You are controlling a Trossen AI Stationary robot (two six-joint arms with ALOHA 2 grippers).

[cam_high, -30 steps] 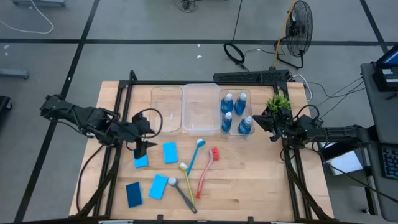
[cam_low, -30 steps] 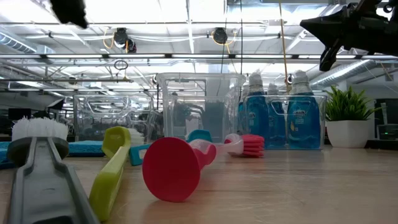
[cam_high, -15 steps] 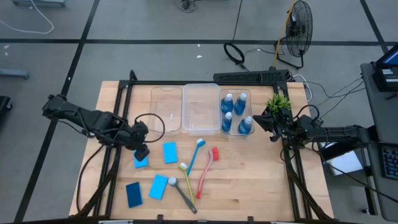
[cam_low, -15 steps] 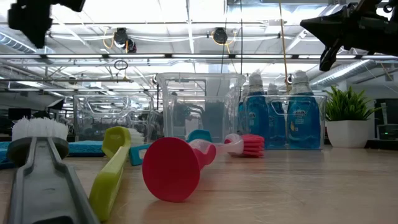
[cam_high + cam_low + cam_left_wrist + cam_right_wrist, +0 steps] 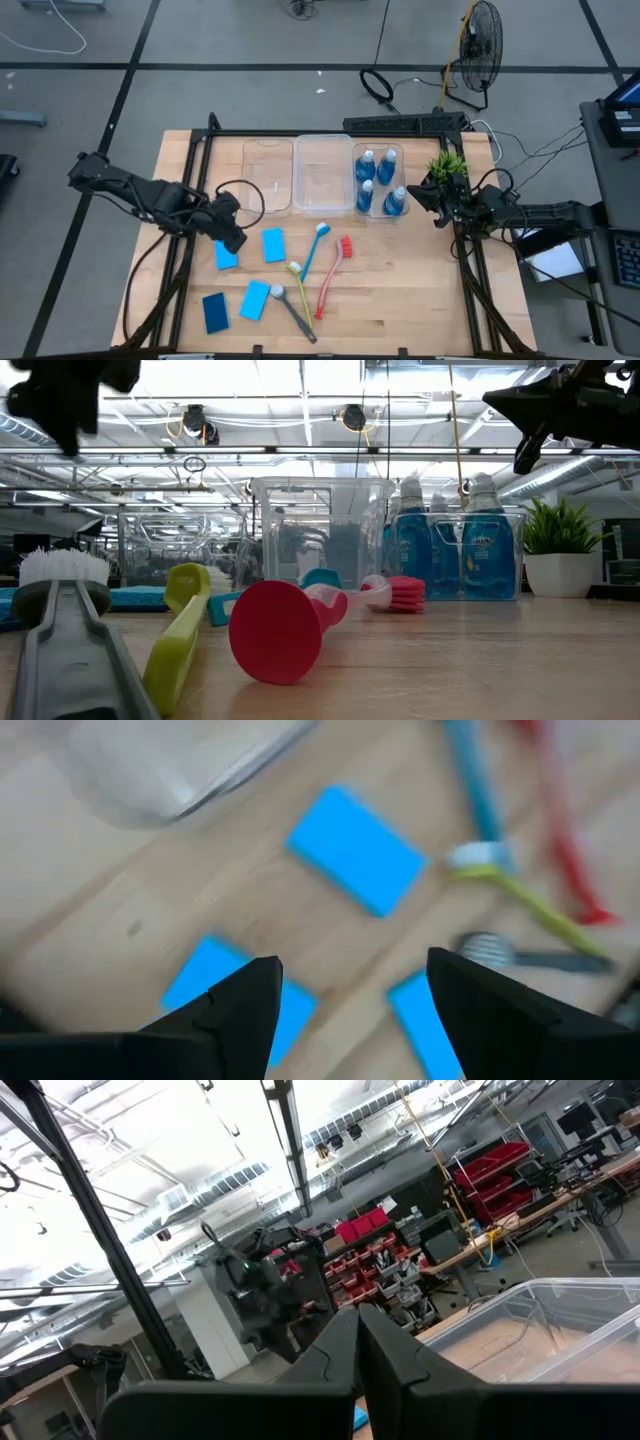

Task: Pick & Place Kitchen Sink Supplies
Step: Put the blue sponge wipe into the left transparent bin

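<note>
Blue foam is what I'm after: my left claw (image 5: 232, 240) hangs left of centre in the overhead shot, fingers spread wide and holding nothing, right above the upper-left sponge (image 5: 226, 256), and my wrist camera looks past both dark fingers (image 5: 235, 1010) at three sponges on the wood. The second sponge (image 5: 273, 245) lies just beside it, the other two (image 5: 255, 299) (image 5: 214, 312) sit lower left, and the four brushes (image 5: 310, 285) fan out at centre. All four bottles (image 5: 377, 184) already stand in the right-hand bin (image 5: 357, 150) at upper centre, while the middle tub (image 5: 322, 145) holds nothing I can make out. The risk, as I judge it: the sponge is flat and thin, so if I drop off-centre one finger could land on top and just shove it across the boards, or I'd pinch only a corner and lose it on the lift. The neighbouring sponge is close enough to get nudged too. Compared with a second ago, my claw has swung down but is still well above this sponge. My right claw (image 5: 438, 208), pressed shut, waits at upper right by the plant (image 5: 447, 165), unmoved.
</note>
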